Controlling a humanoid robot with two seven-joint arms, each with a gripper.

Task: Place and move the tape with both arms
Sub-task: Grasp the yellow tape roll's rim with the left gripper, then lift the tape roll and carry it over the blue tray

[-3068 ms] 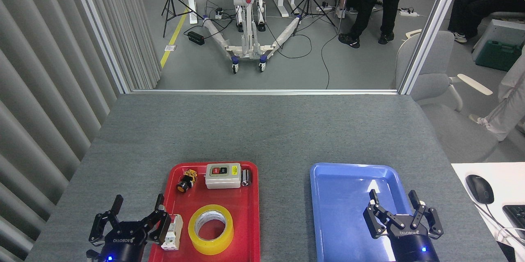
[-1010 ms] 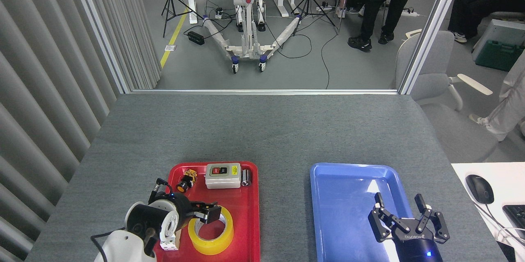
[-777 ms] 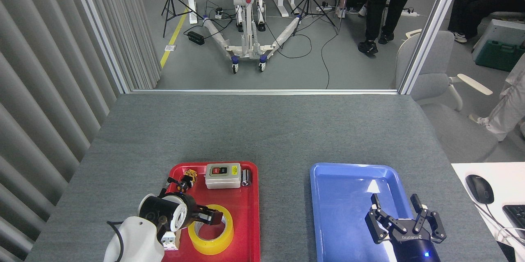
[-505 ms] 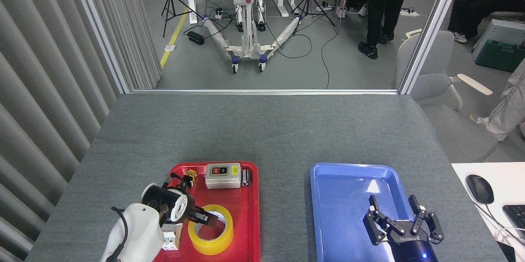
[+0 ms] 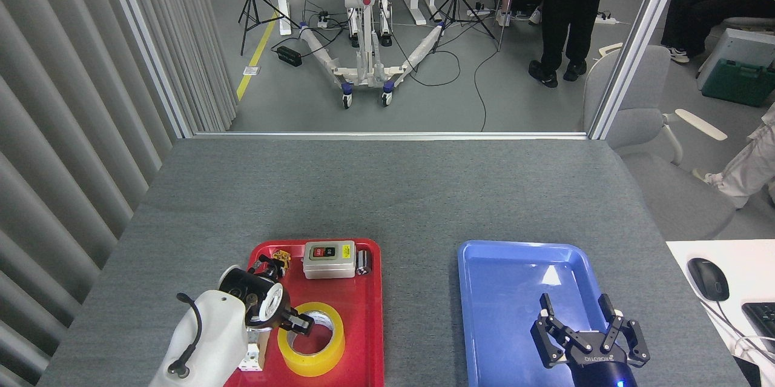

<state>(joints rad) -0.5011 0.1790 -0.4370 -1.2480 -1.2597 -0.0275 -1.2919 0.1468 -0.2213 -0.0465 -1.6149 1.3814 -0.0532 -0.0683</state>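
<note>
1. Tool of the left arm (image 5: 296,321) is seen reaching sideways over the far-left rim of the tape (image 5: 311,338), its dark tip lying at the edge of the white core; whether its fingers are spread or closed cannot be told, since it is viewed end-on and partly hidden by the wrist.
2. The tape is found lying flat in the near part of the red tray (image 5: 363,302), just beside a small white block (image 5: 251,358) and well apart from the grey switch box (image 5: 329,258) at the tray's far end.
3. The right tool (image 5: 588,338) is held spread wide over the near end of the blue tray (image 5: 508,272), with nothing between its fingers.
4. The step in hand is judged to be the pick-up of the tape by the left arm; no lift is shown.
5. For the next move, a firm closure across the roll's wall is called for, one finger inside the core and one outside, followed by a straight lift clear of the tray's rim.
6. A transfer toward the right arm or the blue tray is then expected to be needed.
</note>
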